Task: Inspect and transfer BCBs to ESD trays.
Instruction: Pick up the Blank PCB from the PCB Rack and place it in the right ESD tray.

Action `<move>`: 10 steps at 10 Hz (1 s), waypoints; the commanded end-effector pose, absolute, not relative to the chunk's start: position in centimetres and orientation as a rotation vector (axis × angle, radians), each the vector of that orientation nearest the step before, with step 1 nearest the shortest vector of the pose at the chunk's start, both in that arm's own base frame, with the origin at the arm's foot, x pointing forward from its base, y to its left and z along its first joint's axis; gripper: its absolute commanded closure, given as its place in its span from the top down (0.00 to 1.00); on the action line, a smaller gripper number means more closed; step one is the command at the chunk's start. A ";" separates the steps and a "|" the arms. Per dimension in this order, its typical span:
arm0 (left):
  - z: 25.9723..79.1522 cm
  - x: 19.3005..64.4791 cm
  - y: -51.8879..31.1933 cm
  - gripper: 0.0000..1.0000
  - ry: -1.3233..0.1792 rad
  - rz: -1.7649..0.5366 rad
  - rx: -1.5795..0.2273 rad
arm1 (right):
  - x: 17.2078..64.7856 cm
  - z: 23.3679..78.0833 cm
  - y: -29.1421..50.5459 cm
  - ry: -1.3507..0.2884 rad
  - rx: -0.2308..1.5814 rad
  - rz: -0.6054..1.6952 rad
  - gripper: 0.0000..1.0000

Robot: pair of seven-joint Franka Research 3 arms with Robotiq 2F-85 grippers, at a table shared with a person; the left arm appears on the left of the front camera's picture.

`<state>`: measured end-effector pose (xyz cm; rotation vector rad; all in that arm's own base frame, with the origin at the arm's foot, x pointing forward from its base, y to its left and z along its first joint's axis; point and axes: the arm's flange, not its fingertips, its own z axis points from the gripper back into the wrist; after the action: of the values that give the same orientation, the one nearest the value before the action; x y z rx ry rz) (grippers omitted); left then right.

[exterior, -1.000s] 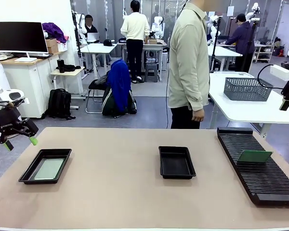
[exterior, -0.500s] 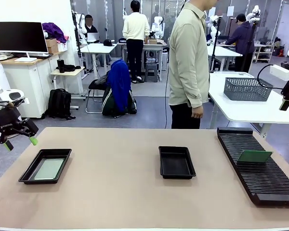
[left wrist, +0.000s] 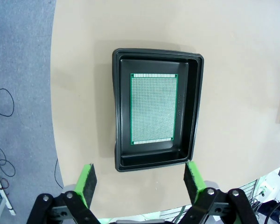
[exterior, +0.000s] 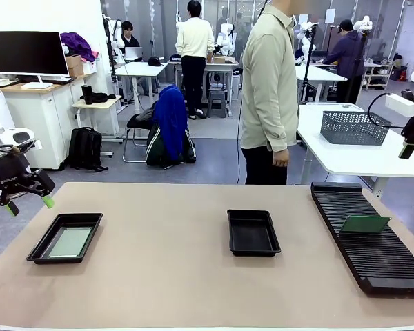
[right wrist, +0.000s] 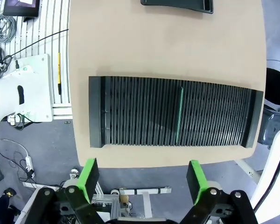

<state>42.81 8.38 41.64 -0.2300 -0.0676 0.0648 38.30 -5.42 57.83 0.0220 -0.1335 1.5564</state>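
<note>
Tan and mostly bare, the surface (exterior: 165,289) is shared with a person (exterior: 268,89) standing at its far edge. Two black trays are set on it. The left ESD tray (left wrist: 115,107) carries one BCB (left wrist: 153,108) lying flat on its floor, while the middle ESD tray (exterior: 252,238) is seen with nothing in it. A second BCB (exterior: 364,223) is stood on edge, leaning, in a slot of the ribbed rack (exterior: 379,269) at the right. The BCB in the tray is shown as a thin rectangle with a green border and a fine pale grid of holes. Such boards are judged light, stiff and easily scratched, so the second BCB is best taken by its free upper edge, with a pad on each face, and lifted straight out of its slot. The left claw (left wrist: 140,182) is held wide open above the loaded tray, with nothing gripped. The right claw (right wrist: 142,175) is likewise spread wide and empty, high over the rack.
</note>
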 end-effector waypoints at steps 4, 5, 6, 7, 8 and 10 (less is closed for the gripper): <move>41.5 43.0 8.5 1.00 -0.080 0.051 -0.236 | 40.1 52.7 -5.9 -0.193 -0.013 1.612 1.00; 41.5 43.0 8.5 1.00 -0.080 0.051 -0.236 | 40.2 51.6 -5.7 -0.189 -0.013 1.617 1.00; 41.5 43.0 8.5 1.00 -0.080 0.051 -0.236 | 40.4 50.6 -5.7 -0.197 -0.005 1.613 1.00; 41.5 43.0 8.5 1.00 -0.080 0.051 -0.236 | 40.5 49.7 -5.7 -0.210 -0.029 1.603 1.00; 41.5 43.0 8.5 1.00 -0.080 0.051 -0.236 | 40.9 48.6 -5.6 -0.217 -0.059 1.603 1.00; 41.5 43.0 8.5 1.00 -0.080 0.051 -0.236 | 41.9 46.4 -5.5 -0.233 -0.074 1.607 1.00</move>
<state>42.81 8.38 41.64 -0.2300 -0.0676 0.0648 41.34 -5.00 47.96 -0.0660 -0.1955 1.5882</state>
